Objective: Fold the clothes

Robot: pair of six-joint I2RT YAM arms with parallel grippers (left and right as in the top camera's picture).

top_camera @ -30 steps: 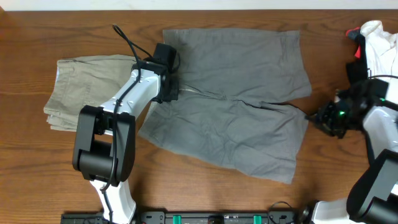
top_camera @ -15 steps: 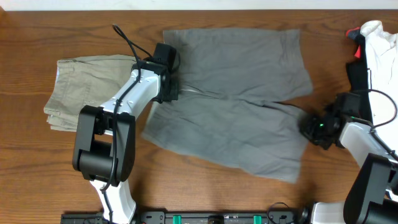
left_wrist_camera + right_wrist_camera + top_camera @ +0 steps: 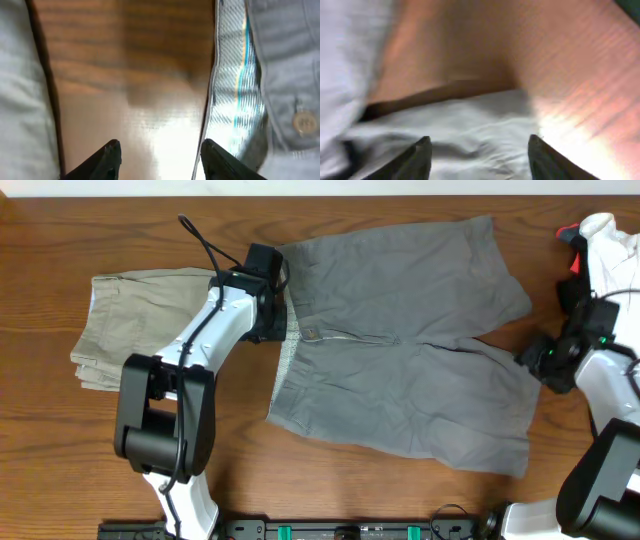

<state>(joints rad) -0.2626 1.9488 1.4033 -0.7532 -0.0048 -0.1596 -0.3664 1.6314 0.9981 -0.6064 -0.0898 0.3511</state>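
Far left: beige shorts [image 3: 135, 320], folded. Next, left gripper [image 3: 160, 150] released, jaws parted over bare table [image 3: 125, 75], just beside striped waistband [image 3: 235, 85]. Mid-table: grey shorts [image 3: 400, 370] spread flat, legs pointing right. At the hem, right gripper [image 3: 477, 150] released, fingers spread above cloth. Far right edge: white garment [image 3: 612, 250].

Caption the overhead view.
Grey shorts spread out, left gripper at waistband, right gripper at leg hem, both open; beige shorts aside.
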